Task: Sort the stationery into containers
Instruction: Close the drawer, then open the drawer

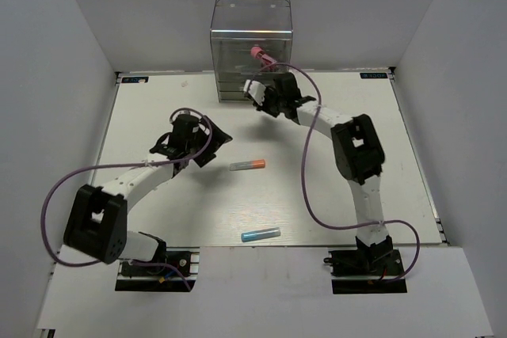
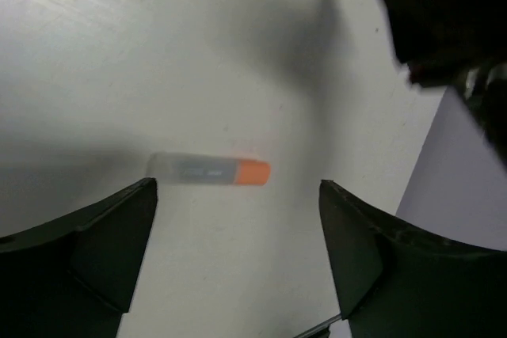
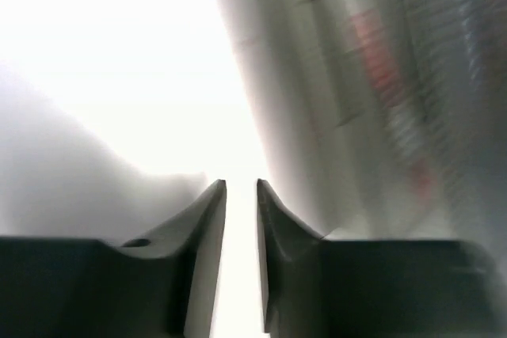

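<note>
While the left pincer (image 1: 214, 146) hangs wide open and empty over mid-table, the short orange-and-grey marker (image 1: 247, 165) lies flat just to its right at the centre of the white table (image 1: 158, 100), with bare surface all round it.

The light blue marker (image 1: 261, 235) lies flat at the near edge, centre, between the two arm bases and well apart from the orange one.

The tall clear plastic box with dark-tinted drawers (image 1: 238, 37) stands at the far edge, centre. The right pincer (image 1: 261, 94) sits tight against its front, with little room there. The stubby pink-red tube (image 1: 260, 55) shows at the box front just above that pincer; can't tell whether it is inside a drawer or poking out.

Left wrist view only: the marker (image 2: 210, 170) lies crosswise just past the spread left pincer (image 2: 236, 195), untouched. The print on its grey barrel is unreadable.

Right wrist view only: the right pincer (image 3: 240, 189) is closed to a thin slit with nothing in it. The drawer fronts (image 3: 333, 77) are a blur on the right, with a reddish smear behind them.

Small corner stickers (image 1: 374, 75) at the far edge are too small to read.
</note>
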